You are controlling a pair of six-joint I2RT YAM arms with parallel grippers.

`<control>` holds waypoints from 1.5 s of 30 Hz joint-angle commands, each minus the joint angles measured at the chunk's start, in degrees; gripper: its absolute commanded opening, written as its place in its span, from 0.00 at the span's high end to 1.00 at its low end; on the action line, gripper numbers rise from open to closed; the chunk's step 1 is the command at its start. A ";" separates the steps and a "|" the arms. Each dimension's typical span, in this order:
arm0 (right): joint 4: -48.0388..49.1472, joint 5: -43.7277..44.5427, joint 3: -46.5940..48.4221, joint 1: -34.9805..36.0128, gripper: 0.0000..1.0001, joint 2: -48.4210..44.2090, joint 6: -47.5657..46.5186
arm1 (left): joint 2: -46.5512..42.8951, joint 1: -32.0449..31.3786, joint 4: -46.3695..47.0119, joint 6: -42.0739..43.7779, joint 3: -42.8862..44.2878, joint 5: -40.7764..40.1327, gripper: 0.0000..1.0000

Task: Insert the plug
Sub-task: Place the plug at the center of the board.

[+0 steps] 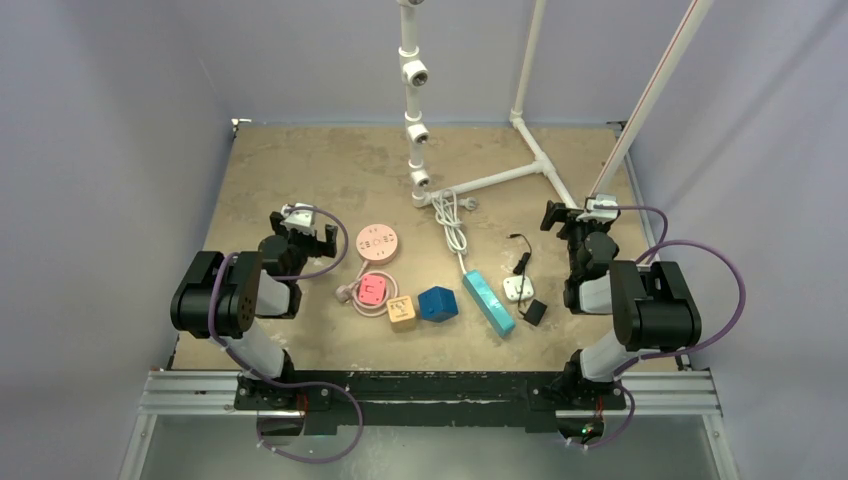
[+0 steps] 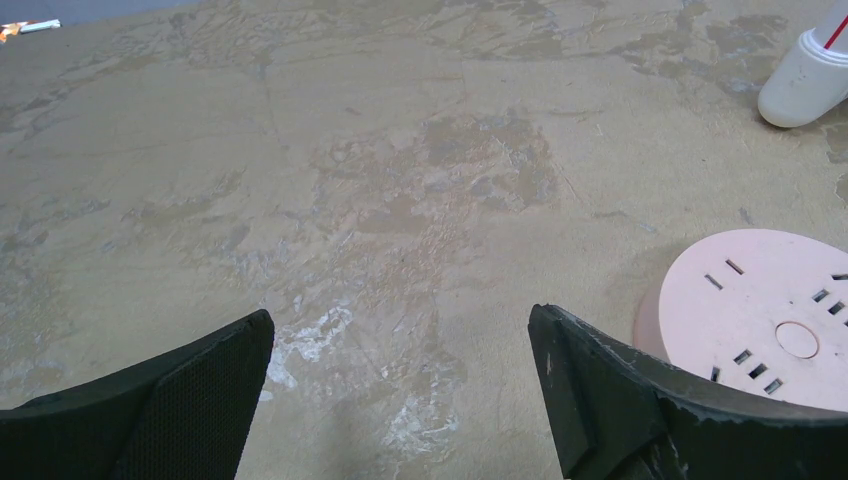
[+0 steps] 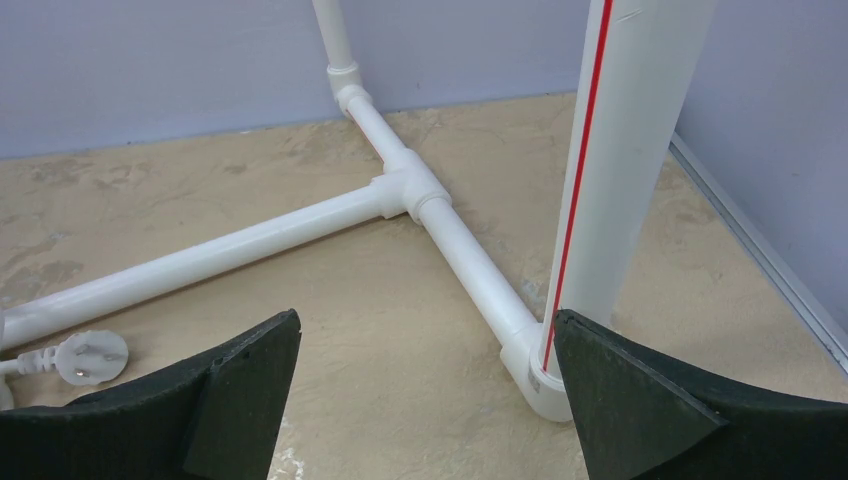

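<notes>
Left fingers (image 2: pixel 620 400) partly hide pink outlet (image 2: pixel 770 310).

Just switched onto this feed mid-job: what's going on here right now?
Nothing is being handled yet. The left gripper hangs open over bare table beside the round pink socket. The right gripper is open too, facing the white pipe frame. The teal power strip lies mid-table, and the white plug on its cord lies loose near the frame, not inserted in anything.
</notes>
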 commanded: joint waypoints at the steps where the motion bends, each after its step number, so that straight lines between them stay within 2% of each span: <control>1: 1.50 -0.70 -0.05 0.22 0.01 -0.50 -0.20 | 0.09 0.29 2.97 -1.25 -0.59 0.31 0.01; 4: 1.81 -1.17 -0.21 0.26 0.01 -0.63 -0.14 | 0.09 0.29 2.62 -1.40 -0.22 0.45 0.01; 6: 1.48 3.45 -0.31 0.24 0.01 -2.23 0.72 | -0.28 0.29 2.76 -1.43 -0.19 1.25 0.01; 8: -4.74 4.06 0.87 0.28 0.01 -5.93 1.20 | -3.26 2.06 -2.39 -2.30 1.30 1.83 0.01; 11: -17.04 1.98 4.93 0.28 0.01 -12.46 1.07 | -8.92 3.21 -18.28 -2.89 8.32 3.81 0.01; 12: -22.56 0.59 6.76 0.24 0.01 -14.47 4.43 | -10.30 3.20 -23.39 -2.90 11.09 4.25 0.01; 13: -27.80 0.85 8.91 0.01 0.01 -16.09 10.33 | -11.22 3.24 -27.14 -2.97 13.46 4.57 0.01; 16: -47.02 9.43 16.10 -0.44 0.01 -17.16 29.47 | -13.54 3.27 -42.55 -4.17 21.34 7.48 0.01; 17: -53.04 5.14 18.67 -1.07 0.01 -17.24 32.63 | -14.05 3.23 -48.44 -3.79 24.40 8.71 0.01; 19: -54.58 -3.67 19.98 -1.47 0.01 -18.11 31.58 | -14.71 3.20 -60.18 -1.15 29.93 11.12 0.01; 21: -54.90 -5.78 20.02 -0.46 0.01 -20.25 29.87 | -15.70 3.20 -69.23 0.53 34.20 12.26 0.01; 22: -55.49 -4.61 20.01 1.15 0.01 -21.53 29.15 | -16.49 3.25 -72.80 1.40 35.69 12.58 0.01; 26: -64.71 8.76 24.88 15.97 0.01 -23.70 21.37 | -19.70 3.12 -82.28 4.95 37.80 17.42 0.01; 29: -72.29 15.43 28.64 24.54 0.01 -22.77 19.96 | -19.55 2.79 -88.24 6.42 38.35 21.52 0.01; 34: -78.12 25.36 30.90 40.78 0.01 -20.47 18.74 | -16.71 -2.51 -95.43 13.54 38.34 19.65 0.01; 39: -82.00 29.18 34.40 54.91 0.01 -13.11 19.74 | -14.28 -6.44 -95.42 13.76 38.58 17.25 0.01; 45: -82.69 29.92 38.43 64.64 0.03 -4.70 18.42 | -11.61 -8.81 -95.19 14.20 37.41 15.38 0.01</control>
